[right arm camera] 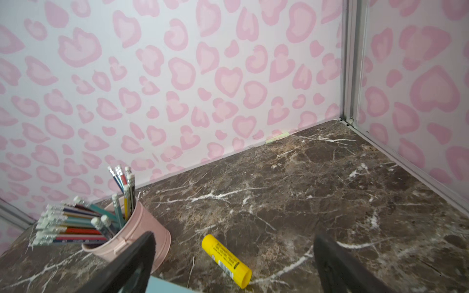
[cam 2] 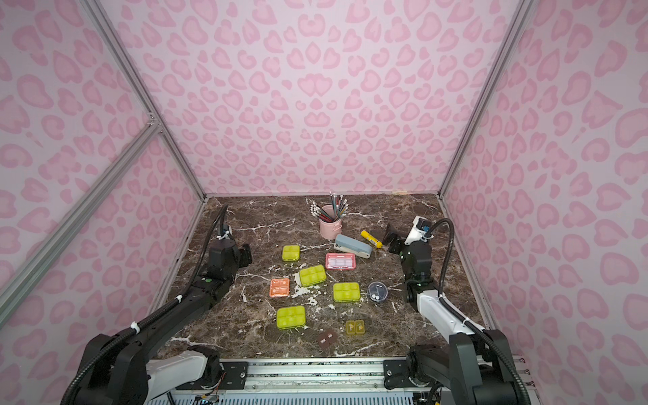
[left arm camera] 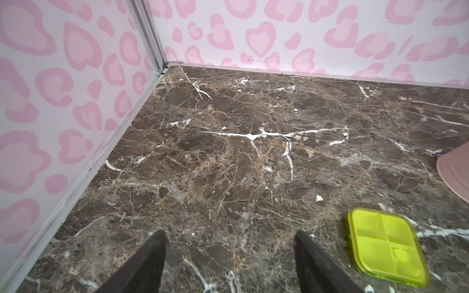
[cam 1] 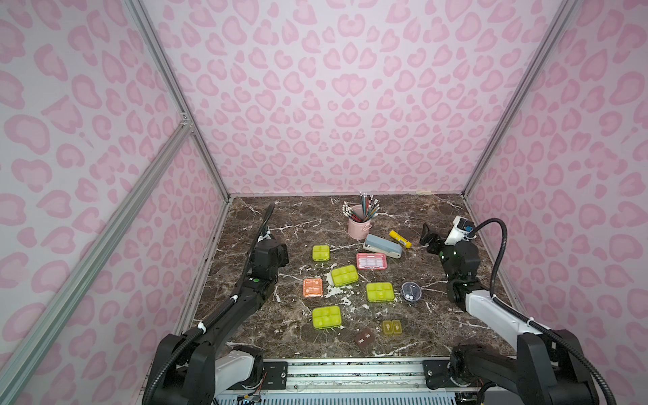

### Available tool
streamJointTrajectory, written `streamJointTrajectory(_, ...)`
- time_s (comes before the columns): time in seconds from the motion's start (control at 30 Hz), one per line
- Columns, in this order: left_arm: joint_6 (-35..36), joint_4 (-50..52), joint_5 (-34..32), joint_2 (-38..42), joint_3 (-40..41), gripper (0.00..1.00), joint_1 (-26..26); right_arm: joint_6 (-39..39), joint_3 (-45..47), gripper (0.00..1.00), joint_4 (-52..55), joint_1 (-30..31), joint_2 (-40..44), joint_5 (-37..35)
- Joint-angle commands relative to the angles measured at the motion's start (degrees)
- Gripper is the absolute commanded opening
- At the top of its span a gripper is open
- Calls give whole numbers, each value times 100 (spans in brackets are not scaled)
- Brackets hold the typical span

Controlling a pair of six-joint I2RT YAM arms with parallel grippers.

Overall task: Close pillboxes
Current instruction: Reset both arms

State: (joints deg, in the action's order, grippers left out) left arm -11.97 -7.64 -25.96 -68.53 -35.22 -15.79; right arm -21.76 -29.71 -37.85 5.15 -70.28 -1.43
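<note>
The left gripper (left arm camera: 228, 238) and right gripper (right arm camera: 234, 238) both gape empty at the sides of the table (cam 1: 438, 210). In both top views the pillboxes (cam 1: 344, 275) lie scattered around lower centre, lids seemingly down. Closing looks finished; next, inspect the round dark-blue pillbox (cam 1: 411, 292) for a gap.

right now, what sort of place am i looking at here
Likely a robot test booth, not a real room: pink heart-print panels wall in a marble-look tabletop, a left arm and right arm sit at a rail along its front edge, and pillboxes and a pencil cup are set out as props.
</note>
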Motion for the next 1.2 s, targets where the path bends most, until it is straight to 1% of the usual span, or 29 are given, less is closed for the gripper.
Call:
streamJointTrajectory(0.0, 254, -290, -121, -107, -241, 80, 29, -93, -556, 98, -18, -40, -385, 20)
streamJointTrajectory(0.13, 457, -32, 44, -292, -544, 80, 163, -149, -1288, 98, 429, -44, -682, -15)
streamJointTrajectory(0.27, 250, 75, 772, -520, -734, 80, 612, 127, -1709, 98, 794, -98, -827, -92)
streamJointTrajectory(0.4, 44, -107, 1315, -702, -755, 81, 909, 168, -1773, 98, 1008, -242, -839, -195)
streamJointTrajectory(0.5, 29, -133, 1465, -701, -730, 81, 1035, 230, -1723, 98, 1212, -292, -790, -218)
streamJointTrajectory(0.63, 1, -144, 1479, -601, -615, 82, 1312, 464, -1585, 98, 1382, -321, -668, -182)
streamJointTrajectory(0.8, 46, -262, 1710, -566, -436, 80, 1636, 838, -1326, 98, 1585, -379, -498, -147)
streamJointTrajectory(1.0, 195, -66, 1625, -341, -232, 80, 1691, 880, -846, 98, 1546, -392, -359, -225)
streamJointTrajectory(1.17, 295, 126, 1526, -222, -116, 80, 1690, 862, -346, 98, 1090, -393, -484, -215)
